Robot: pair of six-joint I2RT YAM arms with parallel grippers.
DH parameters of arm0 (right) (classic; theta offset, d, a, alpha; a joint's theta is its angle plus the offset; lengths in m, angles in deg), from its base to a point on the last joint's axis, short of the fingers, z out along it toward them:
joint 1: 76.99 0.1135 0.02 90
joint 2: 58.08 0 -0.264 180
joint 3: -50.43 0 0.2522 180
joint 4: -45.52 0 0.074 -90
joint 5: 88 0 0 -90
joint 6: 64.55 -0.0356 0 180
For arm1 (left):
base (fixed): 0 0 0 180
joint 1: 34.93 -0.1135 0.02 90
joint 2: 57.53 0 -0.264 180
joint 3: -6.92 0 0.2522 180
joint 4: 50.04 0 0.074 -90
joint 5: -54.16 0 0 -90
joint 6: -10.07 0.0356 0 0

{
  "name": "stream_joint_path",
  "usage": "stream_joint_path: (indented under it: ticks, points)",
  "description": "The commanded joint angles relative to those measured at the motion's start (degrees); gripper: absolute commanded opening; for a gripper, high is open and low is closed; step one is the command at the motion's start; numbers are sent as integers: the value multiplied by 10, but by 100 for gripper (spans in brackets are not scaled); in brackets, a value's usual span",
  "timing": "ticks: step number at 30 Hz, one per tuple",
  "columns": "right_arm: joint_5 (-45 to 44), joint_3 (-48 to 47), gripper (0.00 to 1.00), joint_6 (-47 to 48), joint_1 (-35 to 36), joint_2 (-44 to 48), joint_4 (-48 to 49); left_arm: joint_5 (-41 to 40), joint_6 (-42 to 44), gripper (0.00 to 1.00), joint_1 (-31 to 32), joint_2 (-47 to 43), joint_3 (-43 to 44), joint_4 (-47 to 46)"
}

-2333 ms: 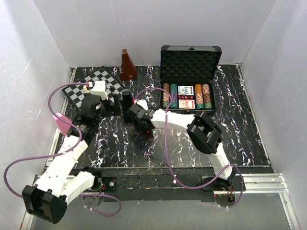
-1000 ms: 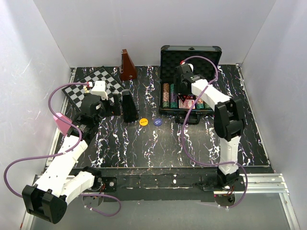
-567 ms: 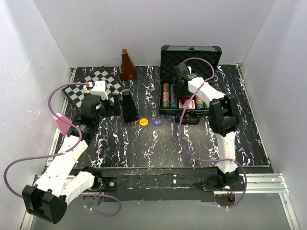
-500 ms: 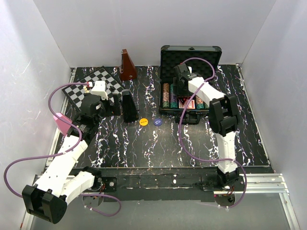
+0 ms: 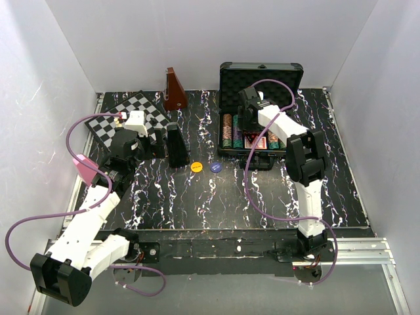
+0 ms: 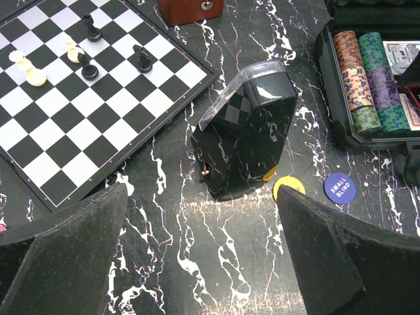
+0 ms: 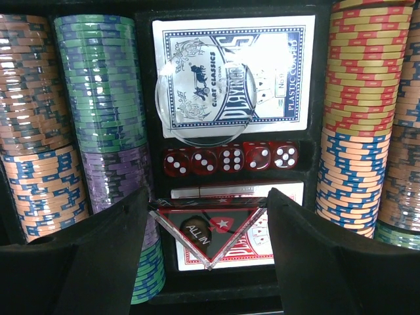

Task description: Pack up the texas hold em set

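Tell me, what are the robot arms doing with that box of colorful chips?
They are packing a poker set. The right claw holds a clear ALL IN triangle over the red card deck inside the open black case, just below the red dice. The yellow button and blue button lie out on the table, not yet packed. The left claw hangs open near them, holding nothing.
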Motion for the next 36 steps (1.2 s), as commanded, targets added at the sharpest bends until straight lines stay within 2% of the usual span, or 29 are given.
stream_joint_path:
  ticks: [1, 10, 20, 30, 36]
  points:
    - [-1, -27, 73, -3, -3, -5, 2, -4, 3, 98, 1, -8, 2, -4]
    - [0, -32, 83, -5, -4, -7, -3, -4, 3, 98, 1, -8, 2, -4]
    - [6, -19, 83, 3, -6, 20, 6, -5, 3, 98, 1, -8, 2, -3]
    - [55, 111, 79, 39, 16, 163, 97, -5, 2, 98, 1, -9, 2, -4]
    - [77, 189, 79, 56, 84, 245, 122, -3, 1, 98, 1, -9, 2, -5]
